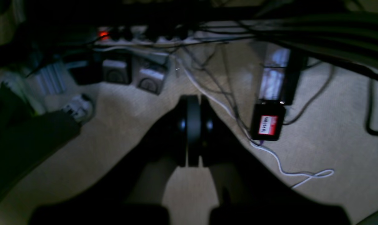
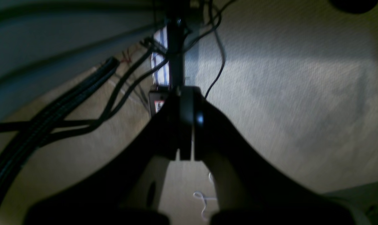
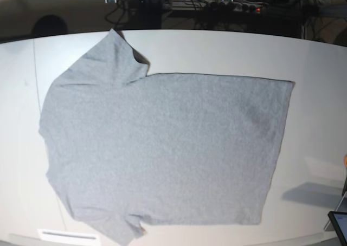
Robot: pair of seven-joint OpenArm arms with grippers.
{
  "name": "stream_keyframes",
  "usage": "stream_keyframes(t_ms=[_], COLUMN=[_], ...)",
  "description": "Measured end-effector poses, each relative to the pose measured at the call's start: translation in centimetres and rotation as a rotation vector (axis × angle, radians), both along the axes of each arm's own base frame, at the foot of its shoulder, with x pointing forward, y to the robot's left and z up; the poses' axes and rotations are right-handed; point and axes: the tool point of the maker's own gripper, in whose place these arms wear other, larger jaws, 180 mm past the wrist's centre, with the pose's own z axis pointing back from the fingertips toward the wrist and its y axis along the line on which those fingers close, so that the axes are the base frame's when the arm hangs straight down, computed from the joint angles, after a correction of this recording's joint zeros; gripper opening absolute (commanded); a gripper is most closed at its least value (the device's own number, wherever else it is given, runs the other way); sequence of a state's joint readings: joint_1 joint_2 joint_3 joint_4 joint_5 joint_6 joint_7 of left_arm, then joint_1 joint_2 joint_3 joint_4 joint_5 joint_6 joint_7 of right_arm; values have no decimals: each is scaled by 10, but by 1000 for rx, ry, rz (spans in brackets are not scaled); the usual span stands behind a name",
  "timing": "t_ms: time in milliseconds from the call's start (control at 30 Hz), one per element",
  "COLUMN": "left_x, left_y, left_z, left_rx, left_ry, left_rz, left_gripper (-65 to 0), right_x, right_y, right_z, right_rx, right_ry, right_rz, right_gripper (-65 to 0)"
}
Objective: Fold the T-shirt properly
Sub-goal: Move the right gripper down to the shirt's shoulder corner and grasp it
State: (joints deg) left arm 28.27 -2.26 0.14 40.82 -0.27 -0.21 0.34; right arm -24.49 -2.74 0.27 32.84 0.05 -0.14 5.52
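The heather-grey T-shirt [image 3: 162, 148] lies spread flat on the white table [image 3: 217, 45], plain side up, no lettering showing. Its collar side is at the left, its hem [image 3: 279, 148] at the right, one sleeve [image 3: 111, 62] at the far left and the other [image 3: 108, 224] at the near left. Neither gripper shows in the base view. In the left wrist view my left gripper [image 1: 193, 109] is shut and empty, over carpet and cables. In the right wrist view my right gripper [image 2: 186, 103] is shut and empty, over carpet. Both are away from the shirt.
Below the left gripper are a power strip with a red light [image 1: 103, 33], a black box with a red-and-white label [image 1: 267, 124] and a white cable [image 1: 301, 173]. A bundle of black cables [image 2: 51, 103] runs left of the right gripper. A dark screen corner [image 3: 339, 221] sits at the table's near right.
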Motion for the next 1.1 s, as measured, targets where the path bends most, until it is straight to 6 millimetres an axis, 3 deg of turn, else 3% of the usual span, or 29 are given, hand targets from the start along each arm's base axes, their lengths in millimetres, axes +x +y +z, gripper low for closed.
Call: stream_keyframes(t_ms=[300,500,600,700,800,1000,1100], left_x=[22,24,33,50,60,87,99], left_y=[7,16,18,30,36,27,21], left_z=[55,85,96,114,135,172,190], left_rx=[32,55,58,93,116,116,112], left_ry=[-171,-224,-256,-314,-365,-471,-518], left_rz=[-54,-95,-116,-113,-122,-152,-167], left_gripper=[-650,-650,-650,-650,-650,-650,-650], right_x=[5,30,37,34,48,58,74], right_y=[-12,-60,-74,-75,-76,-79,-81], right_z=[51,93,113,125,137,160,174], right_rx=[-30,-134,-167,-168,-172,-183,-187], right_ry=[-139,-200,-239,-206,-229,-270,-306], right_rz=[-18,-106,-114,-112,-111,-106,-105], right_gripper=[-650,-650,-650,-650,-650,-650,-650])
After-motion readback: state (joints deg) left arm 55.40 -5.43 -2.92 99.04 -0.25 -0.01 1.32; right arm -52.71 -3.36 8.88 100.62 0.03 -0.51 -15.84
